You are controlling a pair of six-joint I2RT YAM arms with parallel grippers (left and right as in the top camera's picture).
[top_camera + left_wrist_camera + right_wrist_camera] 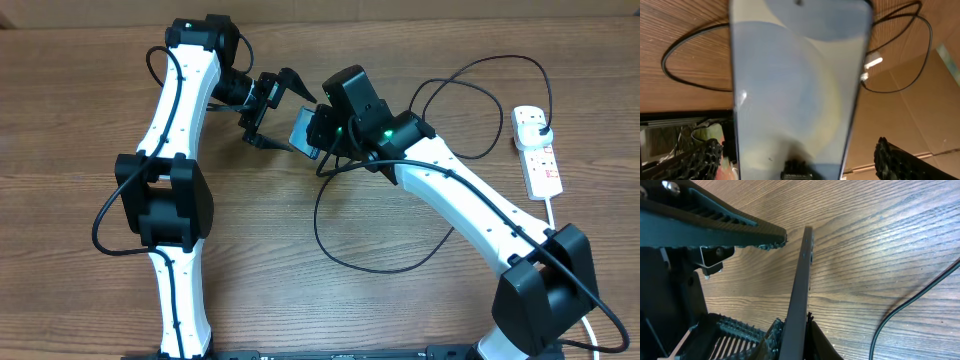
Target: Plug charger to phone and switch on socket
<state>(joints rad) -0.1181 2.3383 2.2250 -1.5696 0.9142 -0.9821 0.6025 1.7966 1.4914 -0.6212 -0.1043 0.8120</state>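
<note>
The right claw (pixel 321 136) was clamped on the phone (pixel 795 85), its pads pressing the two faces at one end while the handset stood edge-on in its wrist view, lifted off the worktop (pixel 80 300). The left claw (pixel 298 122) had its fingers (pixel 707 160) spread wide either side of the phone's other end, not clearly touching it. The charger (pixel 400 268) lay in loose black loops on the worktop beneath the right arm, running off to a plug at the far end of the socket (pixel 543 165) near the right edge. The cable's connector tip could not be made out.
</note>
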